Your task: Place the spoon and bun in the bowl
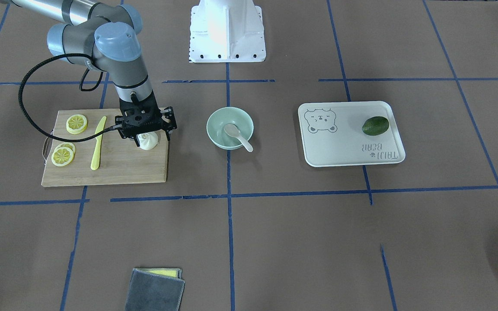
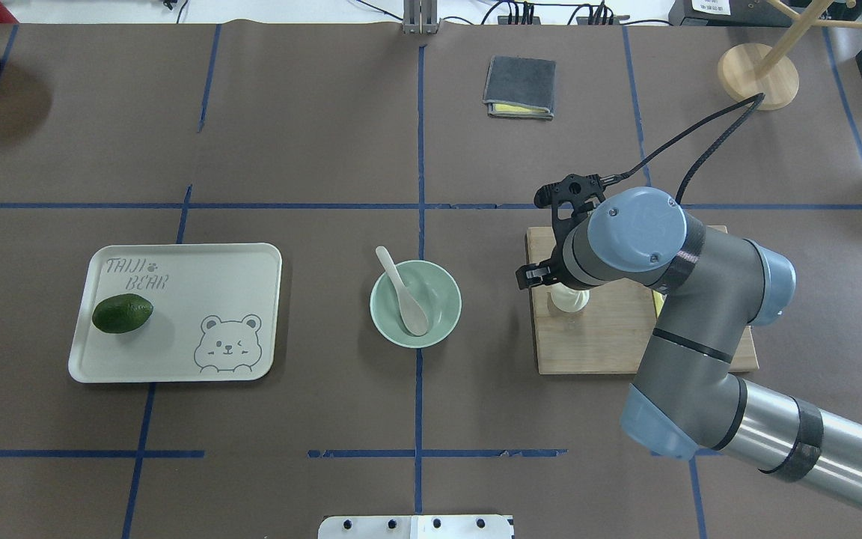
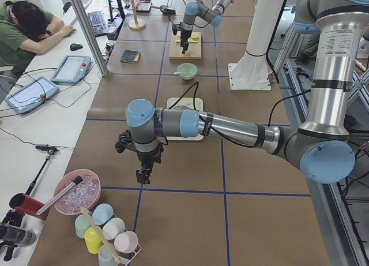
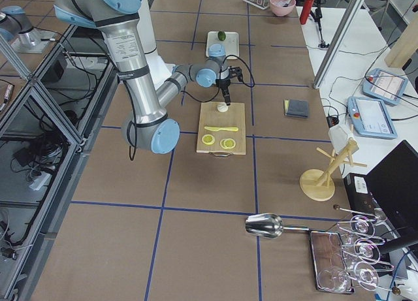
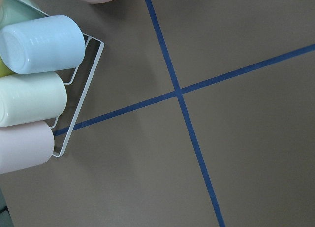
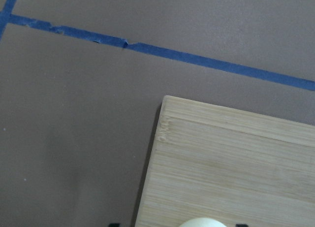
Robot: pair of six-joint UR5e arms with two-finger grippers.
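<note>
white bun (image 1: 148, 141), mint-green bowl (image 1: 218, 129), off-white spoon (image 1: 238, 135)

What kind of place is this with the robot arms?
Probably a robot lab, not a kitchen: blue tape lines grid the paper-covered table, a robot arm reaches over a cutting board, and a person is at a desk with tablets.

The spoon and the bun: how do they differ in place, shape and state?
The spoon lies in the bowl, its handle over the rim; the bun sits on the cutting board. The spoon is long with a scoop; the bun is round. No gripper is near the spoon; the right gripper hangs open over the bun. Both are off-white.
</note>
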